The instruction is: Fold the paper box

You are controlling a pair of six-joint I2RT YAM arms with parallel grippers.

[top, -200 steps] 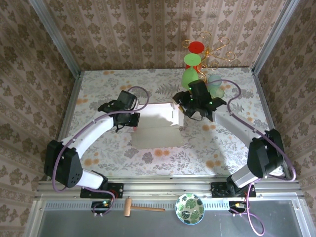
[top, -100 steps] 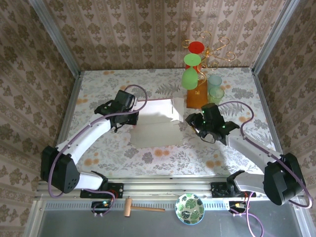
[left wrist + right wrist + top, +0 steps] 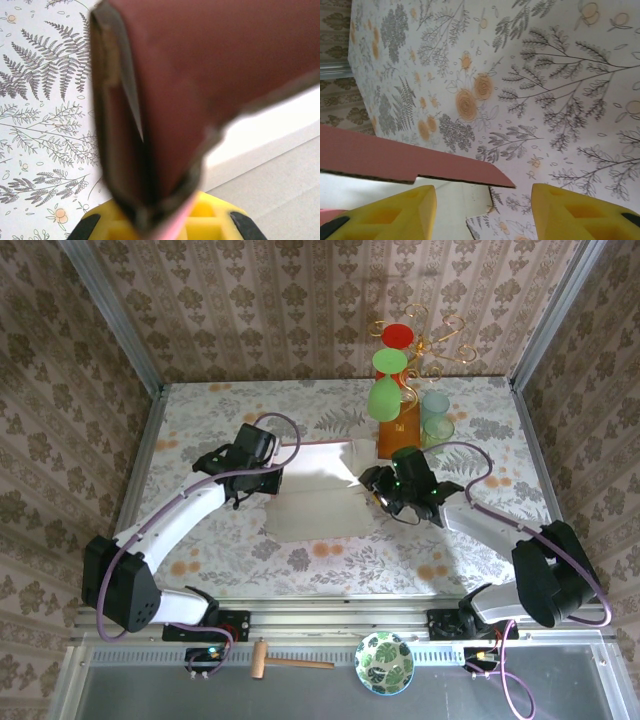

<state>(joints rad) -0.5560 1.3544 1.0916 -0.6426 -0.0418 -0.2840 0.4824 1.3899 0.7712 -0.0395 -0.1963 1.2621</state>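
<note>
Two grippers, one box. Your left gripper [image 3: 160, 225] is clamped on a folded flap of the paper box [image 3: 315, 502]; thin cardboard, pink outside, matte whitish inside. The flap rises straight out from between the two yellow plastic fingers [image 3: 97, 225], doubled over, with a raw grey-brown cut edge; it sits so close to the lens that it blurs and hides most of what lies past the fingertips; the fingers themselves are cut off at the frame bottom.

Your right gripper [image 3: 482, 200] has both yellow fingers [image 3: 390, 210] spread wide with nothing between them; one pink flap edge, straight with a small step cut, lies just beyond one finger, whitish panel beneath it; can't tell whether that finger touches the card. Past the fingertips is the floral-print table [image 3: 555, 75].

From above, the box is a shallow pale rectangle between both grippers; one orange-brown packet [image 3: 400, 428] and two translucent cups [image 3: 436, 416] stand beyond the right gripper.
</note>
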